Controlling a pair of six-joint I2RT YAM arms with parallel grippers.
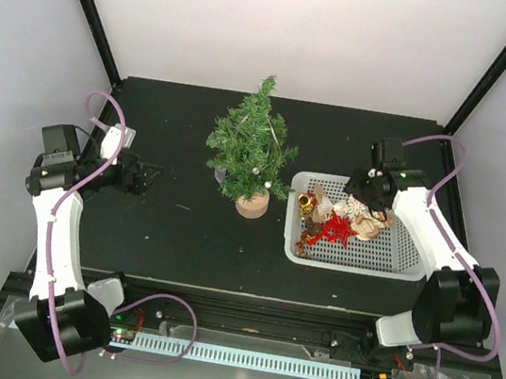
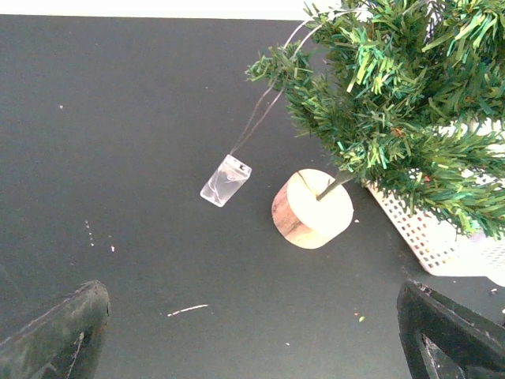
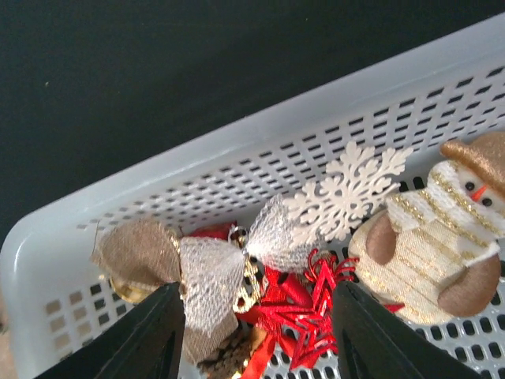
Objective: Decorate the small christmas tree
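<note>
The small christmas tree stands mid-table on its round wooden base; it also shows in the left wrist view with its base. A thin wire runs from its branches to a clear little box on the table. My left gripper is open and empty, left of the tree. My right gripper is open over the white basket, its jaws either side of a white mesh bow and red star. A white snowflake and a snowman lie beside them.
The basket sits right of the tree and holds several ornaments, among them a gold bell and a burlap bow. Black frame posts rise at the back corners. Small crumbs lie on the black table.
</note>
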